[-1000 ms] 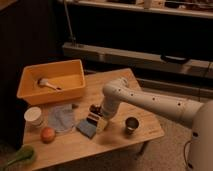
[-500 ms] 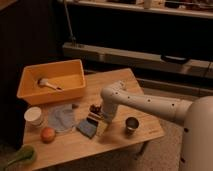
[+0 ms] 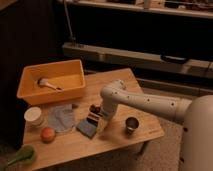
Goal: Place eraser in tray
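The arm has hardly moved since a moment ago, and nothing on the table (image 3: 120,146) has changed place. The arm bends down over the middle of the table, and the gripper (image 3: 102,116) is low, right at the eraser (image 3: 92,119). It may be touching it, but I cannot tell, and the gripper is spread wide. The eraser is a small dark block with pale stripes. It sits on the table, just beside the blue sponge pad (image 3: 85,130) and near the dark red lumpy thing (image 3: 94,108). It is not in the tray (image 3: 50,96) yet. The yellow-orange tray is well apart from it, at the back left corner. I think the eraser is light and easy to lift. It looks firm, so it should keep its shape when squeezed, and rubber is grippy, so it should not slide out. It will not break if it drops. The best place to hold it is across its two long sides, near the middle, so it does not tip. The sponge pad is so close that the gripper could pinch it too. The eraser must go up high to clear the tray's tall wall.
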Robot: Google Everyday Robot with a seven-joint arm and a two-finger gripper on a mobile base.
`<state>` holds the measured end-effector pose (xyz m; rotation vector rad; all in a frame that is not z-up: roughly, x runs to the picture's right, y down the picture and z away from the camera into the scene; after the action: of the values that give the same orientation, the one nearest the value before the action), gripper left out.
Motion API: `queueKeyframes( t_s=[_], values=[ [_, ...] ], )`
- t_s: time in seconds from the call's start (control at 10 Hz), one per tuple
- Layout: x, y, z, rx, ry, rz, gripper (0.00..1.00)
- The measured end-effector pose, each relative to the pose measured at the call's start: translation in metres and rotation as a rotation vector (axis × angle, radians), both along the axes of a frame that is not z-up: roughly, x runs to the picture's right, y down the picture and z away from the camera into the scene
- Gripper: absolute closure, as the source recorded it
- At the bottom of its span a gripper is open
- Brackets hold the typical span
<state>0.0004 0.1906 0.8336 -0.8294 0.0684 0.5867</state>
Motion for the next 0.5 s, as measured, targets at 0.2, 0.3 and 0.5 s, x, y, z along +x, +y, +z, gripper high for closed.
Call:
queueKeyframes(
  t_s=[0.2,0.3,0.5],
  values=[
    [0.002,0.0019,0.0033,0.001,0.003,0.001,0.2],
    [0.0024,0.0025,0.0042,0.001,0.003,-0.002,0.2],
    [0.0013,0.0034,0.0049,0.001,0.002,-0.007,0.2]
  ],
)
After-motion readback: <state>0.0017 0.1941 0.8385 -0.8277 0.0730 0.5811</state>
